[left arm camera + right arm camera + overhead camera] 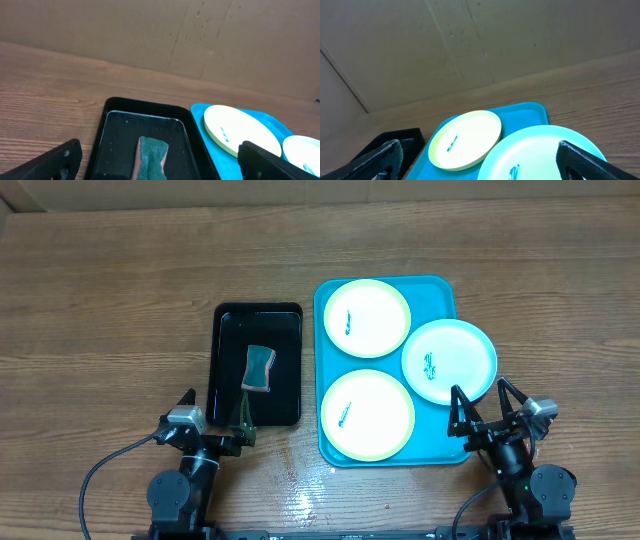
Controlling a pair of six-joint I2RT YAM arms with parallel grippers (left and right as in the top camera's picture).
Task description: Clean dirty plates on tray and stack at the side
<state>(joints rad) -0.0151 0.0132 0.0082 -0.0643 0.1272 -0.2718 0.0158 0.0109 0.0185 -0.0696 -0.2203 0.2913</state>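
Observation:
The turquoise tray (437,295) holds three plates, each with a small teal smear. One yellow-green rimmed plate (367,318) lies at the back, also in the left wrist view (240,129) and the right wrist view (465,139). A second yellow-green plate (367,414) lies at the front. The pale-blue plate (449,360) overhangs the tray's right rim and shows in the right wrist view (540,152). My left gripper (213,415) is open and empty, near the front of the black tray. My right gripper (487,406) is open and empty, just in front of the pale-blue plate.
A smaller black tray (225,370) left of the turquoise tray holds a green and orange sponge (258,368), also seen in the left wrist view (151,159). A brown cardboard wall (160,35) stands behind the wooden table (110,310).

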